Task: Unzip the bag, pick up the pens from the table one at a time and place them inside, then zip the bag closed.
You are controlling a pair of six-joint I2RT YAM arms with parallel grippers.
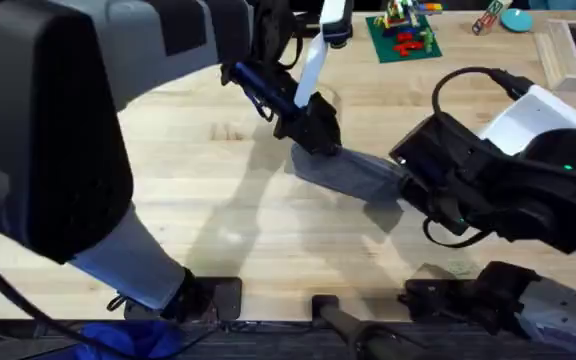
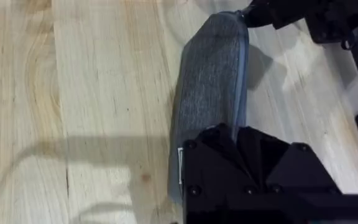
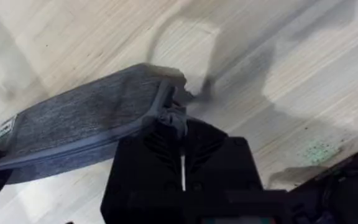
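The blue-grey bag [image 1: 353, 175] is held up off the table [image 1: 218, 230] near the middle, zipper closed along its edge. My left gripper [image 1: 313, 135] is on its left end, its black fingers [image 2: 229, 146] closed over the fabric [image 2: 210, 87]. At the opposite end my right gripper [image 1: 403, 182] pinches the bag's tip [image 3: 169, 112], fingers [image 3: 166, 149] pressed together. In the left wrist view the right gripper [image 2: 263, 12] shows at the bag's far end. The pens are out of view.
A green plate with small coloured bricks [image 1: 403, 35] sits at the back. A wooden tray [image 1: 568, 50] and a teal object [image 1: 516, 18] are at the back right. My left arm looms large and dark at the overhead view's left.
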